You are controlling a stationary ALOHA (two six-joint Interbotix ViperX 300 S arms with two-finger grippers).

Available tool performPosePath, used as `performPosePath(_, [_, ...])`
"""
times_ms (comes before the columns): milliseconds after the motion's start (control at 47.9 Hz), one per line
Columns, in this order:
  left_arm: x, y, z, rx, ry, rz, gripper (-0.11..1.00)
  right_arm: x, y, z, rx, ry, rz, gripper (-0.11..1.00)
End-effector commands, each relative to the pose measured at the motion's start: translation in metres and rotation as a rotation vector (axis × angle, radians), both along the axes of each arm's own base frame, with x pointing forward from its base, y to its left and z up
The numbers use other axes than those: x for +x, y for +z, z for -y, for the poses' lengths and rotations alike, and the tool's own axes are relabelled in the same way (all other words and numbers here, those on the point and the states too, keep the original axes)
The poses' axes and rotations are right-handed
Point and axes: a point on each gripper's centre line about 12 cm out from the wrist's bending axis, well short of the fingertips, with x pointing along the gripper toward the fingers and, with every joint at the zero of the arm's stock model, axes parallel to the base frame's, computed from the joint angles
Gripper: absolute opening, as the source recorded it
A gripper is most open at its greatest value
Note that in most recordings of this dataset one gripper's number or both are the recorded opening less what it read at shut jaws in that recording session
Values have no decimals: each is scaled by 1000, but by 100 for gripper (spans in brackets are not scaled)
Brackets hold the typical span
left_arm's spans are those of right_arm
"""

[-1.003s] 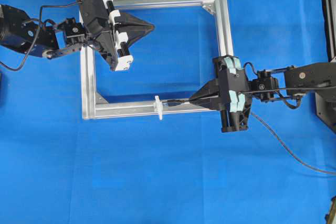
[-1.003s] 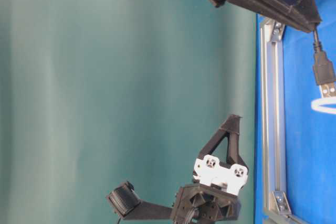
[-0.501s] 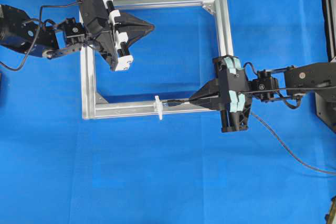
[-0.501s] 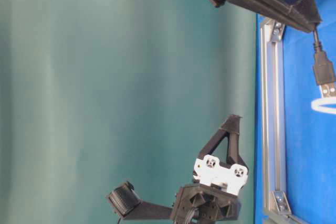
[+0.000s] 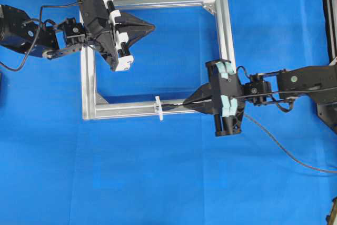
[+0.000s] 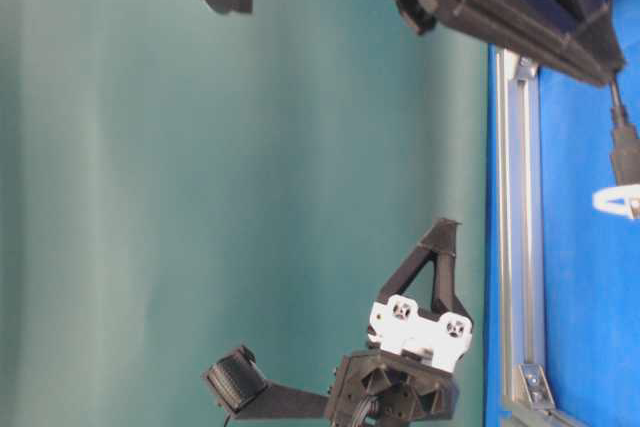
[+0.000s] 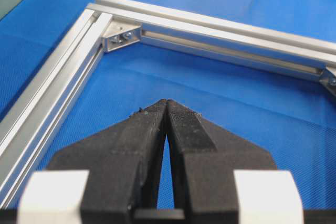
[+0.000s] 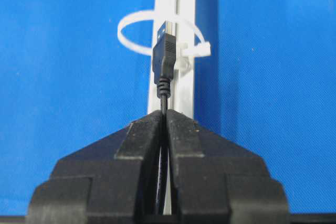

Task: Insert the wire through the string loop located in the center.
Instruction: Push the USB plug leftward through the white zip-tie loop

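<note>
The right pincer [image 5: 185, 104], clamped on the wire [image 8: 164, 59], has neared the loop [image 8: 136, 24]; left pincer [image 7: 167, 104] closed, empty.

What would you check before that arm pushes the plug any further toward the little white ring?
1. Right gripper shut on the wire: ok.
2. Plug pointing into the string loop: ok in the right wrist view.
3. Plug through the loop: not ok; its tip is only at the opening.
4. Loop upright across the aluminium frame: ok.
5. Left gripper shut, empty, away from the loop: ok.
6. Trailing wire free of snags: cannot tell.
</note>
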Motion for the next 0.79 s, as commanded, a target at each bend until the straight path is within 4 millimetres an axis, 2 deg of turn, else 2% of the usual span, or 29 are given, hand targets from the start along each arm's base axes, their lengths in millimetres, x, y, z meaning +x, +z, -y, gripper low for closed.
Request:
performPosePath(0, [2, 14, 1, 14, -6, 41, 0, 12, 11, -2, 4, 4, 54, -2])
performPosePath(439, [2, 13, 1, 13, -6, 38, 0, 42, 6, -4, 4, 5, 66, -2])
performPosePath(773, [2, 14, 1, 15, -6, 39, 0, 44, 4, -4, 4, 7, 67, -2])
